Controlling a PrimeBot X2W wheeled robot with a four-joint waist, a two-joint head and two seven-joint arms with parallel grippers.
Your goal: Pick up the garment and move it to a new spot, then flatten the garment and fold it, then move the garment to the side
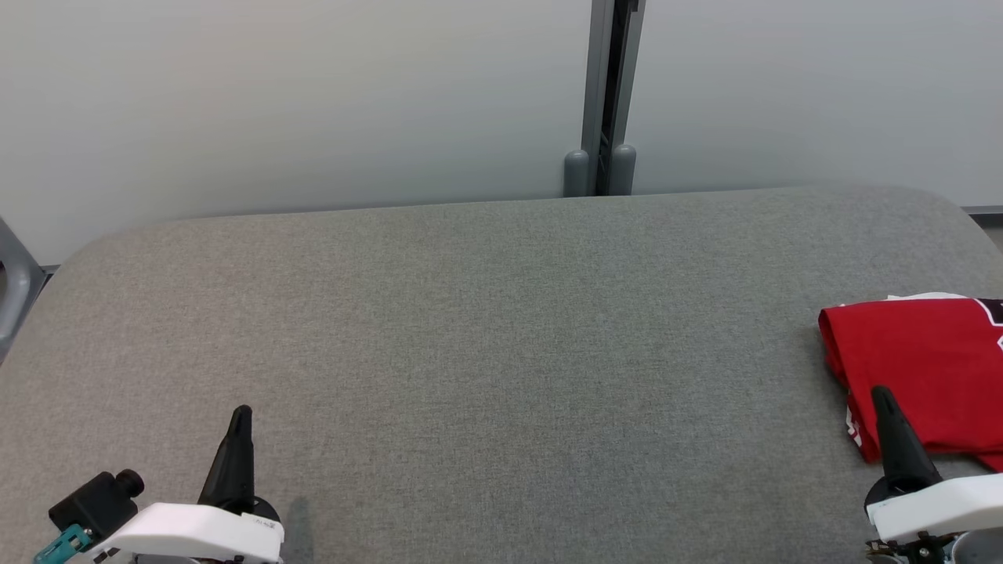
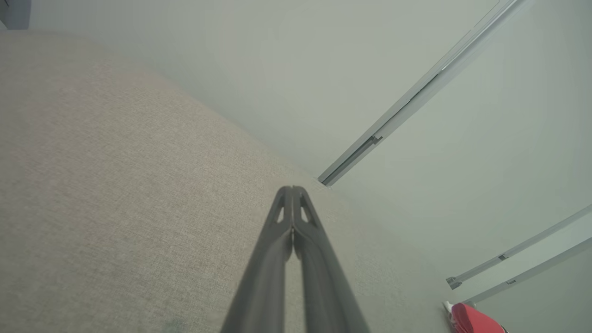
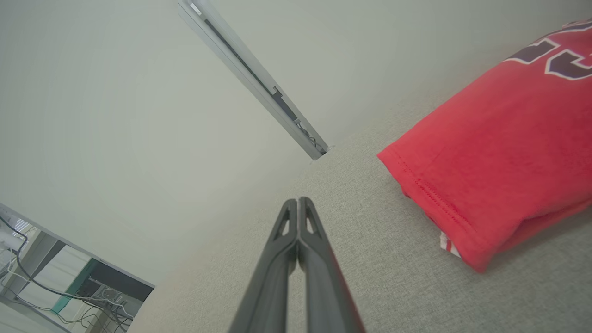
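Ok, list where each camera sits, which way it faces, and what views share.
Head view: on the head, facing forward and down at the grey table; left gripper lower left, right gripper lower right near the folded red garment.
Left wrist view: on the left wrist, looking along its shut fingers across the table to the wall.
Right wrist view: on the right wrist, along its shut fingers; garment close by.
Shared: all three show garment and table.

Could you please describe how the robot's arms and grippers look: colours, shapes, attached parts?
The left gripper and the right gripper each have two long, dark, tapering fingers with triangular cut-outs near the tips. Both sit on glossy white wrist housings. Beside the left housing is a black boxy module with a small teal part.
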